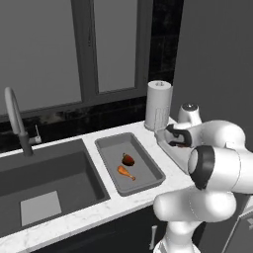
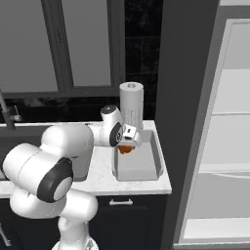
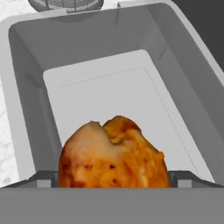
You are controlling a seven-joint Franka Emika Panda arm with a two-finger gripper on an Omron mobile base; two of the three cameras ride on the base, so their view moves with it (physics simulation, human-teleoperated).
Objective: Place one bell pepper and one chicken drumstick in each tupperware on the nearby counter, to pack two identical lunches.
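On the white counter [image 1: 99, 210], the left tupperware [image 1: 159, 170] beside the sink holds a dark red bell pepper [image 1: 128, 159] and a chicken drumstick [image 1: 125, 172]. To its right sits the second tupperware [image 2: 158, 163], its wall [image 3: 26, 78] and pale floor seen from above in the hand view. My gripper [image 2: 128, 143] hangs over its back left part. The jaws stand wide, with a golden-brown chicken drumstick [image 3: 113, 157] spanning the gap and touching both fingertips [image 3: 46, 179]. The same drumstick [image 2: 126, 149] shows orange below the hand.
A paper towel roll [image 1: 158, 104] stands at the back of the counter just behind the second tub. The dark sink basin [image 1: 44, 183] and its faucet [image 1: 17, 118] lie to the left. A tall dark panel [image 2: 185, 122] and open shelves [image 2: 229, 146] close off the right.
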